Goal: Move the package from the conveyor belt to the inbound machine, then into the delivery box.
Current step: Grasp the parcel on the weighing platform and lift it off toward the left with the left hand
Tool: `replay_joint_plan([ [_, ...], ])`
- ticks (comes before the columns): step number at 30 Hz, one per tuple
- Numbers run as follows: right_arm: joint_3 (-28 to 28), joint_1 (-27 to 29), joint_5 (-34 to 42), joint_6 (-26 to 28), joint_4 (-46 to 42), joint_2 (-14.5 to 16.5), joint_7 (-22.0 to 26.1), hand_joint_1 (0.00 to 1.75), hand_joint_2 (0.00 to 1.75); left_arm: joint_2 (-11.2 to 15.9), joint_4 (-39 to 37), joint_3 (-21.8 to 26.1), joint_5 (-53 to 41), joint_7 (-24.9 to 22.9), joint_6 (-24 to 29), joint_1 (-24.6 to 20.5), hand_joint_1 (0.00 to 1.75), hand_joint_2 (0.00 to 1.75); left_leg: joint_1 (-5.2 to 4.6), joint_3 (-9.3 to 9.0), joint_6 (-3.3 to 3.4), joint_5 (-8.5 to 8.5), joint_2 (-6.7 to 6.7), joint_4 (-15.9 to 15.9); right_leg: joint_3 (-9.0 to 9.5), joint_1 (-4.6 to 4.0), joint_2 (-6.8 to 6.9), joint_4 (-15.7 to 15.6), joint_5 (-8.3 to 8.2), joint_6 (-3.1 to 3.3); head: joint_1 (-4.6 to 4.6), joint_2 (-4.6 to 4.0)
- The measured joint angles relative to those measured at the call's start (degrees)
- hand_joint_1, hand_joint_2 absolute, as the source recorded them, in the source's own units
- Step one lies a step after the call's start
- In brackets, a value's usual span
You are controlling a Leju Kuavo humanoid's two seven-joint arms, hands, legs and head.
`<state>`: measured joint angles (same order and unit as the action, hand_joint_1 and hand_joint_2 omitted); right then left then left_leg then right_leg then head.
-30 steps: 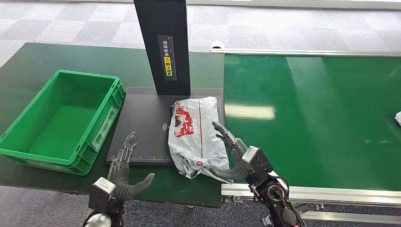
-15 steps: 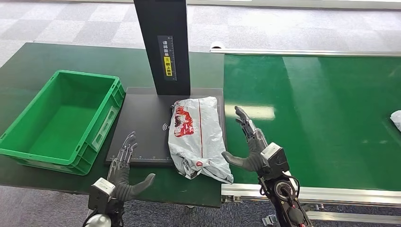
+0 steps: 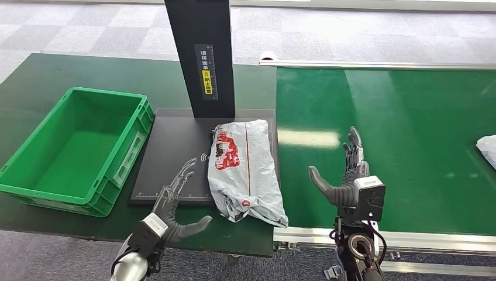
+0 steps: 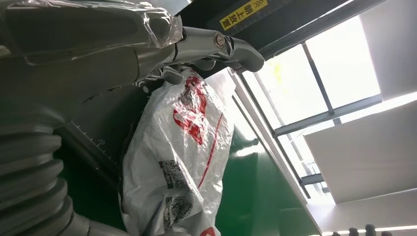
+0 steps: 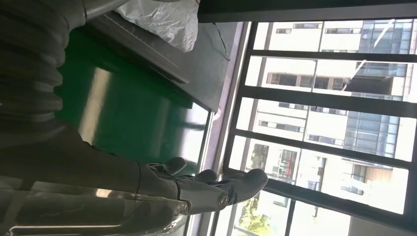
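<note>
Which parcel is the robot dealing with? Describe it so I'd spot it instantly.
Find the tall black post and the flat black platform at its foot. On that platform's right side lies the package: a crinkled white plastic bag with red printing, between both open hands.

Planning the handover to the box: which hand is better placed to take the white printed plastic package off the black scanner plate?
Left. The left hand hovers open beside the white printed plastic package, on the green plastic crate side; the right hand is over the green conveyor belt.
</note>
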<state>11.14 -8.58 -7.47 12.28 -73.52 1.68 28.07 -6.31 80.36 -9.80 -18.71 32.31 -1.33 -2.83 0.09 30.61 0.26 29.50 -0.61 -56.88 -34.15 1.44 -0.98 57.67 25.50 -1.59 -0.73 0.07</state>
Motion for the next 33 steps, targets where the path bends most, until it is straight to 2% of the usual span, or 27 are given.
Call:
replay_joint_plan([
  [5,-0.2,0.2,-0.1,-0.2,0.0,0.2,-2.1,0.0,1.75,0.1,-0.6,-1.2,-2.6,-0.8,0.5,-1.5,0.0,1.75,0.0,0.02,0.0,0.0,-0.01,0.0,-0.02,0.0,0.01,0.0,0.01,0.0,0.0,0.0],
  [11,0.1,-0.5,-4.0,-4.6,2.6,0.7,-10.9,0.0,1.75,0.0,-4.1,-4.8,-13.0,-5.6,7.0,-7.3,0.0,1.75,-0.01,0.04,0.01,-0.01,-0.02,0.0,0.0,0.01,0.02,0.0,-0.01,-0.01,0.01,0.0],
  [15,0.7,-2.0,-4.6,-7.1,5.3,1.1,-12.1,0.0,1.75,-0.3,-6.7,-7.5,-18.8,-9.7,10.6,-11.2,0.0,1.75,-0.01,0.03,0.02,-0.03,-0.02,0.0,0.0,0.01,0.02,0.0,-0.03,-0.02,0.01,0.0],
  [19,0.8,-2.3,-4.6,-7.6,5.8,1.1,-12.1,0.0,1.75,-0.4,-7.3,-8.0,-20.3,-10.9,11.3,-11.9,0.0,1.75,-0.01,0.03,0.02,-0.03,-0.02,0.0,0.0,0.01,0.02,0.0,-0.03,-0.02,0.01,0.0],
  [20,1.0,-2.5,-4.7,-7.9,6.1,1.2,-12.2,0.0,1.75,-0.5,-8.1,-8.5,-22.0,-12.4,11.8,-12.6,0.0,1.75,-0.01,0.03,0.02,-0.03,-0.02,0.0,0.0,0.01,0.02,0.0,-0.03,-0.02,0.01,0.0],
  [22,2.0,-3.7,-5.6,-9.3,7.9,1.3,-12.4,0.0,1.75,-0.9,-14.1,-11.0,-30.4,-20.1,12.6,-16.5,0.0,1.75,0.0,0.03,0.02,-0.03,-0.02,0.0,-0.01,0.01,0.01,0.0,-0.03,-0.02,0.01,0.0],
  [24,3.0,-4.9,-6.7,-10.5,10.0,1.4,-12.7,0.0,1.75,-1.5,-21.8,-13.5,-38.2,-27.4,12.0,-20.8,0.0,1.75,0.0,0.03,0.02,-0.03,-0.01,0.0,0.0,0.01,0.01,0.0,-0.03,-0.02,0.0,0.0],
  [28,3.6,-5.5,-7.8,-11.0,11.5,1.4,-12.7,0.0,1.75,-2.5,-28.7,-14.6,-41.4,-31.0,8.7,-24.0,0.0,1.75,-0.01,0.0,0.02,-0.03,-0.05,0.0,0.09,0.01,0.05,0.0,-0.02,-0.02,0.01,0.0],
  [33,3.9,-5.7,-9.3,-11.4,12.1,1.7,-13.3,0.0,1.75,-3.5,-33.0,-14.6,-43.3,-33.7,4.4,-26.8,0.0,1.75,-0.01,-0.26,0.03,0.01,-0.19,0.0,0.5,0.02,0.19,0.0,0.06,-0.06,0.02,0.0],
])
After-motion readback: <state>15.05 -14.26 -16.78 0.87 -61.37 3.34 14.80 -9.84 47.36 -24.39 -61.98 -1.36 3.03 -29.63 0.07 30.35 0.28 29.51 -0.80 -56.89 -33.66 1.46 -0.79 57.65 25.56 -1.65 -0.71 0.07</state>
